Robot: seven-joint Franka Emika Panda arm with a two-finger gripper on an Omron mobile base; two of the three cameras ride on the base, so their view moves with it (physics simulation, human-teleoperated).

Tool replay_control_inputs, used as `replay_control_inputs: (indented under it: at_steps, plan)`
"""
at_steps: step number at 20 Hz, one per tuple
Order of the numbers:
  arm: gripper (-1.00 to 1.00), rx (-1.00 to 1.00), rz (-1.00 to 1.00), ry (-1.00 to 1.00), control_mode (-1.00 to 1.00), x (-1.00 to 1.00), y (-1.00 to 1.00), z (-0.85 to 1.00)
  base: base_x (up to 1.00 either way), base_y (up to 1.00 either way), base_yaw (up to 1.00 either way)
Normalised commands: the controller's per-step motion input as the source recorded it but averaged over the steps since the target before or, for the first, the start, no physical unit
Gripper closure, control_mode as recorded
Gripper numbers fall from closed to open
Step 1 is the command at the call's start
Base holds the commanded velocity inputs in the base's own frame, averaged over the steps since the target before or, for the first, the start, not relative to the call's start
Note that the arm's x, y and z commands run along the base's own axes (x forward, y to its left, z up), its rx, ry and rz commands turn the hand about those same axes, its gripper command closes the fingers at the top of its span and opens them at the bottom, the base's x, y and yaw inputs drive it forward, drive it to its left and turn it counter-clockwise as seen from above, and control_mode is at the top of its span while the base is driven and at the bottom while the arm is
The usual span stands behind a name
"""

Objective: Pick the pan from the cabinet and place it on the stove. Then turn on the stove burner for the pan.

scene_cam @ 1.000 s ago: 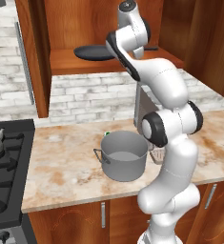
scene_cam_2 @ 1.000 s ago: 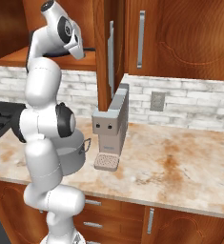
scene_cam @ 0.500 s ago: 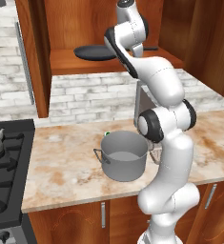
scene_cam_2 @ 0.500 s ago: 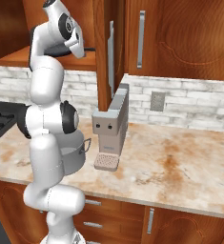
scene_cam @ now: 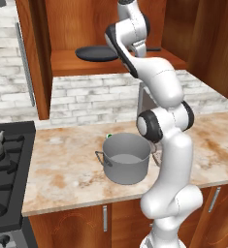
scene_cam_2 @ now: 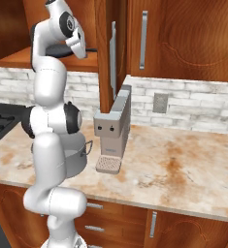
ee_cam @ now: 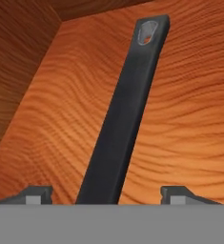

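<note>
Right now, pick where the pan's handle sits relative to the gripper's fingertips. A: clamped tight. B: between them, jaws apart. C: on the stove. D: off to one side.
B: in the hand view the pan's handle runs up between the two fingertips of the gripper, with a gap on each side.

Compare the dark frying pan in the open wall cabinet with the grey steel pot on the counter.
The shallow, dark grey-black frying pan is low and flat; the deep grey steel pot has tall walls. The pan is near black, the pot light grey metal. The pan has one long straight handle, the pot short side handles. The pan lies on the reddish-brown wood cabinet shelf, the pot below on the marble counter. Both are round and sit upright.
</note>
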Motion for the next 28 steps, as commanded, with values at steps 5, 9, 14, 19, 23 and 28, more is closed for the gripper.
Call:
replay_control_inputs:
  at_steps: [5,9,14,19,23,28]
  plan:
    - [1.0,0.0,0.0,0.02,-1.0,0.03,0.0,-0.32,0.0,0.0,0.0]
    - [1.0,0.0,0.0,0.02,-1.0,0.01,0.0,-0.33,0.0,0.0,0.0]
    - [1.0,0.01,0.0,0.0,-1.0,0.0,0.0,-0.12,0.0,0.0,0.0]
    - [1.0,0.01,0.0,-0.14,-1.0,-0.02,0.0,0.0,0.0,0.0,0.0]
    - [1.0,0.0,0.0,-0.28,-1.0,-0.06,0.01,0.01,0.0,0.0,0.0]
    - [1.0,0.0,0.0,-0.24,-1.0,-0.08,0.09,0.0,0.0,0.0,0.0]
